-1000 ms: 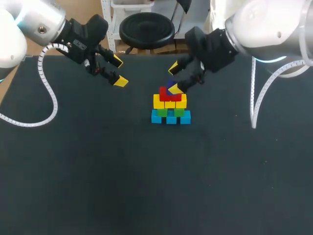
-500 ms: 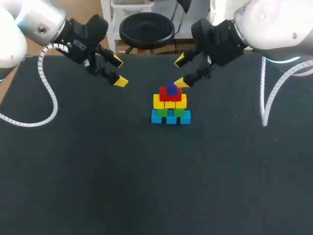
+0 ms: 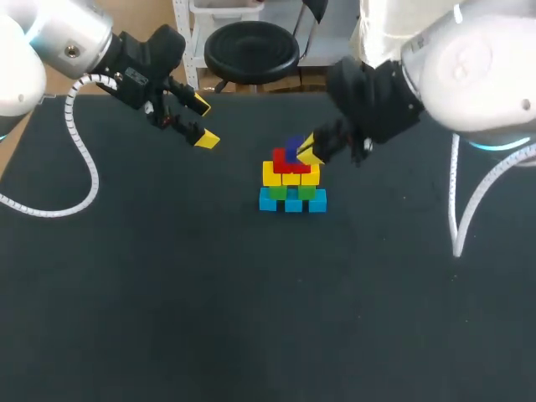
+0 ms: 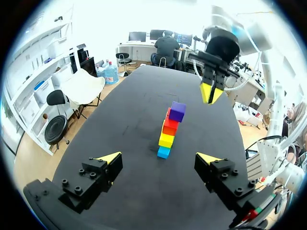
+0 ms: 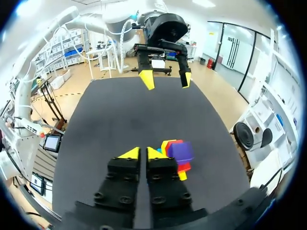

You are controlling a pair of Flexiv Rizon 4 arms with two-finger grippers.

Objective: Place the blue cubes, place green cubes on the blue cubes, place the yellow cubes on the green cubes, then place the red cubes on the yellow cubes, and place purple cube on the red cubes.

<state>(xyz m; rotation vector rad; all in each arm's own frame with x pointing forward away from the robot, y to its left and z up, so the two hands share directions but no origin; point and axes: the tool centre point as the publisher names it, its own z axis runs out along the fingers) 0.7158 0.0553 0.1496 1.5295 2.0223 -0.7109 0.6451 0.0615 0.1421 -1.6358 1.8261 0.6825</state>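
Black surface (image 3: 167,293) under everything. Left tool (image 3: 201,122) well apart from the action, fingers spread, empty. Right tool (image 3: 307,150) pinched together, holding nothing, just beside the top of the cube stack (image 3: 291,186) at mid-surface. Purple cube (image 3: 292,149) seated on top. Likely hazard: any sideways drift on withdrawal, clipping that cube and toppling the tiers.

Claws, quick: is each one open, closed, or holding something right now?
Left claw: open, empty.
Right claw: closed on nothing, beside the small purple cube.
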